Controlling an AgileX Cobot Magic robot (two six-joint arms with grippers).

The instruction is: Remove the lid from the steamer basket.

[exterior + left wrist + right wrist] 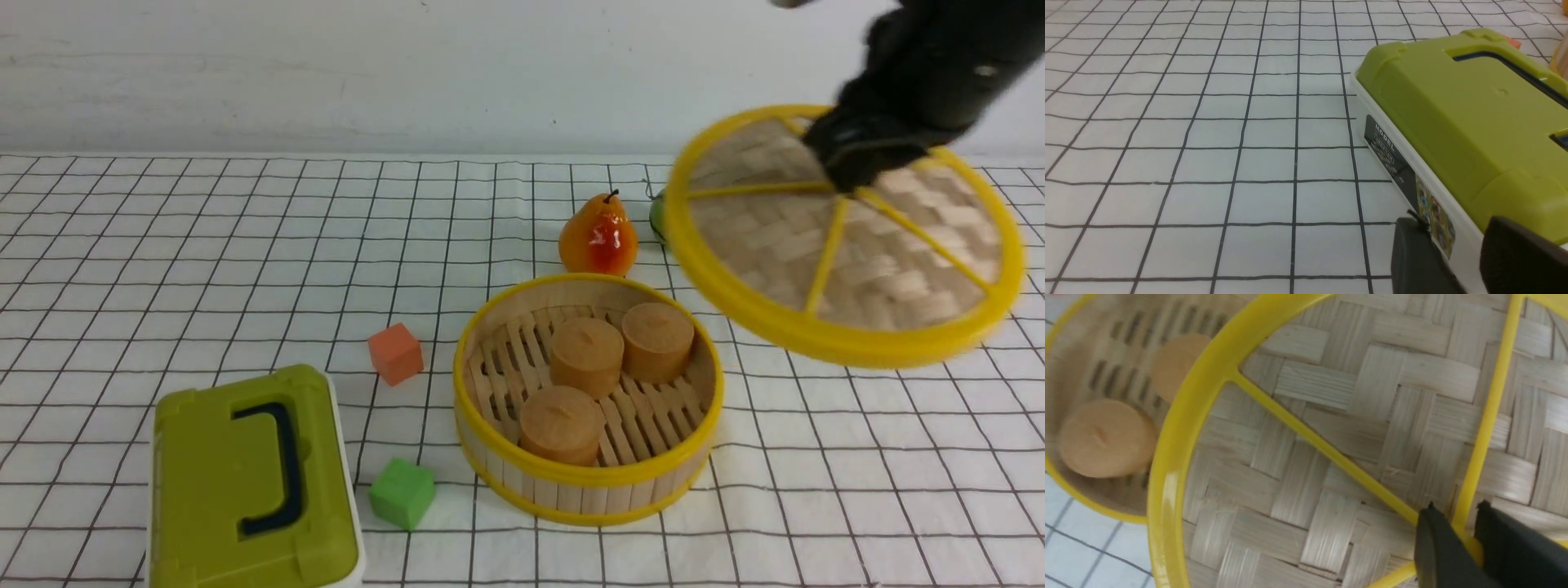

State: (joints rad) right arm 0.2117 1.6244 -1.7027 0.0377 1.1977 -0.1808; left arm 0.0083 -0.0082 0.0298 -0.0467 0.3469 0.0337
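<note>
The lid (pixel 849 245), a woven bamboo disc with a yellow rim and spokes, hangs tilted in the air to the right of and behind the steamer basket (pixel 500 474). My right gripper (pixel 853 167) is shut on the lid's yellow hub, where the spokes meet; the right wrist view shows the fingers pinching it (pixel 1457 510) over the lid (pixel 1339 428). The basket stands uncovered on the cloth with three tan cylinders (pixel 585 357) inside, and shows in the right wrist view (pixel 1073 355). My left gripper (pixel 1453 232) is open and empty, beside the olive-green box.
An olive-green box (pixel 245 482) with a dark handle sits front left, also in the left wrist view (pixel 1461 122). An orange cube (pixel 395 353) and a green cube (pixel 402 492) lie left of the basket. A pear (pixel 598 237) stands behind it.
</note>
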